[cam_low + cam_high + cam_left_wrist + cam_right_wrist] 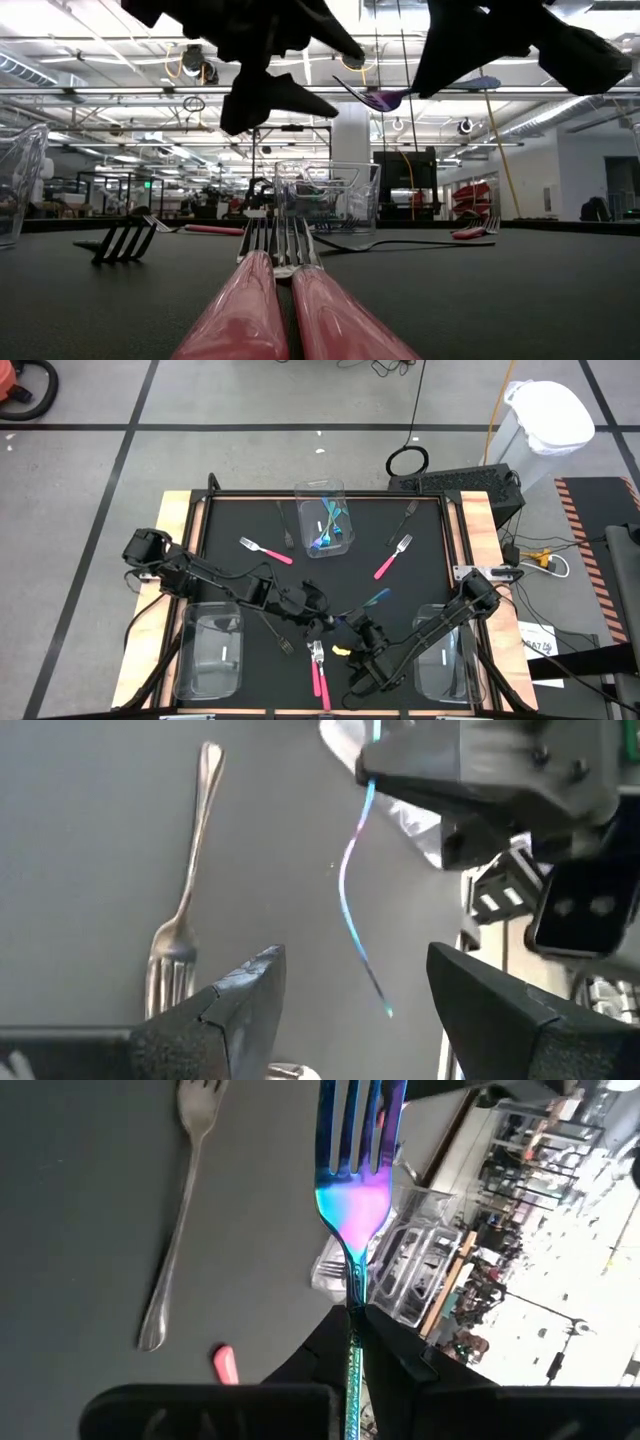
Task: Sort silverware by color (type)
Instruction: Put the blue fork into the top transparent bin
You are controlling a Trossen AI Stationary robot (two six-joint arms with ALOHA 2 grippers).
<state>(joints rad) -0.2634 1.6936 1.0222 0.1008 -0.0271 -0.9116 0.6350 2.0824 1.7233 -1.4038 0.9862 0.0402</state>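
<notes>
Right gripper [352,1325] is clamped on the handle of an iridescent blue fork [355,1180], holding it in the air above the mat's [230,575] near middle. Left gripper [350,1010] hangs just beside it, fingers apart, holding nothing. Two pink forks [320,675] lie side by side below them.

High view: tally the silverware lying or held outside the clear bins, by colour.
Pink forks: 4
Dark grey forks: 3
Iridescent blue fork, held in the right claw: 1
Total: 8
</notes>
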